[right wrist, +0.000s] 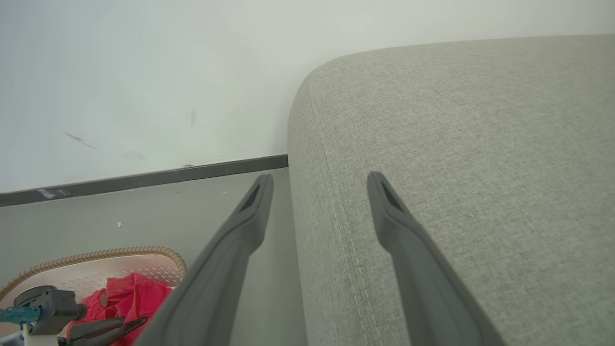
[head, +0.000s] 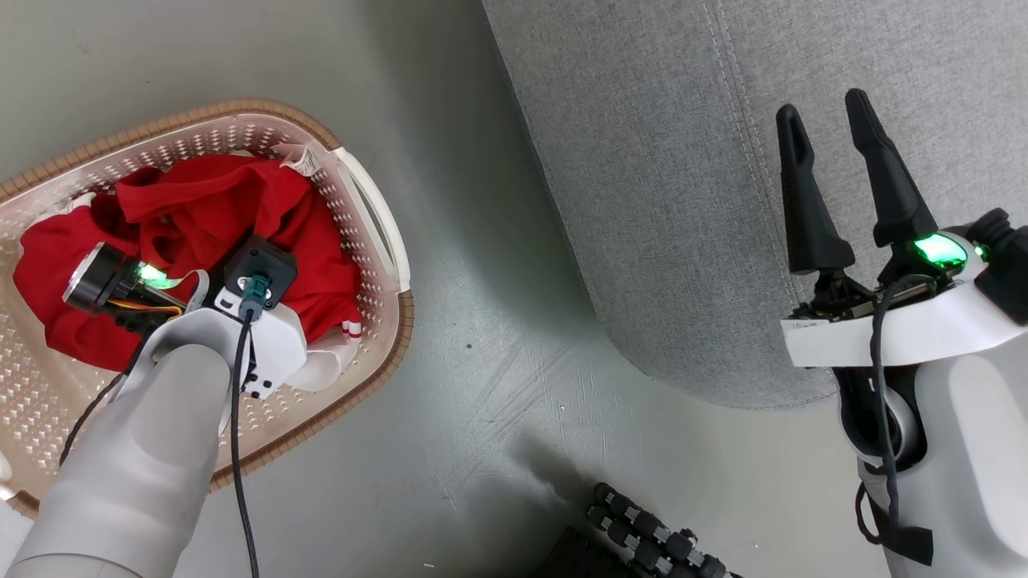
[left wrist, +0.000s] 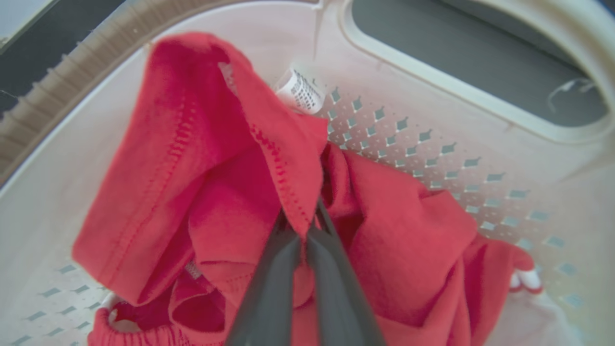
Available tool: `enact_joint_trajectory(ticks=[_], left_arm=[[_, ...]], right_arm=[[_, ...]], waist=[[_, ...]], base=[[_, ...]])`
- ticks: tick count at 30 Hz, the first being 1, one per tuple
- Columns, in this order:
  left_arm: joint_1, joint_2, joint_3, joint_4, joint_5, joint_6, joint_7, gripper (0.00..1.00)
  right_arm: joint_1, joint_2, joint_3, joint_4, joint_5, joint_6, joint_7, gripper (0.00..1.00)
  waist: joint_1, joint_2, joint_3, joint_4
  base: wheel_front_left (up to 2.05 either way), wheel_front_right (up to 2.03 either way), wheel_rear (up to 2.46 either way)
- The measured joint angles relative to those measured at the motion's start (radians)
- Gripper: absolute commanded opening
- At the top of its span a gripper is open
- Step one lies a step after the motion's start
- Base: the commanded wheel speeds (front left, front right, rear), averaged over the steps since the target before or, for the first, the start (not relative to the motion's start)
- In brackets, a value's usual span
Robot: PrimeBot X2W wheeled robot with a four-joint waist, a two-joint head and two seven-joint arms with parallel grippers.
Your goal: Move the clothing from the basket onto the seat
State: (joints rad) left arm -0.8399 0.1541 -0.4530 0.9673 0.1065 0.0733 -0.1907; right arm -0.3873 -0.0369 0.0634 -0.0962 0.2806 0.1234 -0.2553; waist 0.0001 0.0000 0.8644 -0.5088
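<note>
Left tool [left wrist: 305, 230] pinches a hemmed fold of the bright red clothing [left wrist: 216, 158] inside the oval cream-white plastic basket [left wrist: 432, 158]; right tool [head: 823, 108] hangs spread by the grey woven seat [head: 642, 160]. So slight a bite may slip on lifting.

Red clothing [head: 217, 209]; cream perforated basket [head: 377, 265], brown rim; grey seat [head: 666, 177].
</note>
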Motion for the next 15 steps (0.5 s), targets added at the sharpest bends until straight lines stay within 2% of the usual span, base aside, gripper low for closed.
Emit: enact_joint_trajectory(ticks=[15], left_arm=[[0.005, 0.002, 0.05, -0.108, -0.068, -0.003, -0.054, 0.0]], right_arm=[[-0.049, 0.0, 0.001, 0.024, -0.005, 0.0, 0.0, 1.0]], waist=[[0.0, 0.0, -0.03, 0.03]], base=[[0.0, 0.0, 0.0]])
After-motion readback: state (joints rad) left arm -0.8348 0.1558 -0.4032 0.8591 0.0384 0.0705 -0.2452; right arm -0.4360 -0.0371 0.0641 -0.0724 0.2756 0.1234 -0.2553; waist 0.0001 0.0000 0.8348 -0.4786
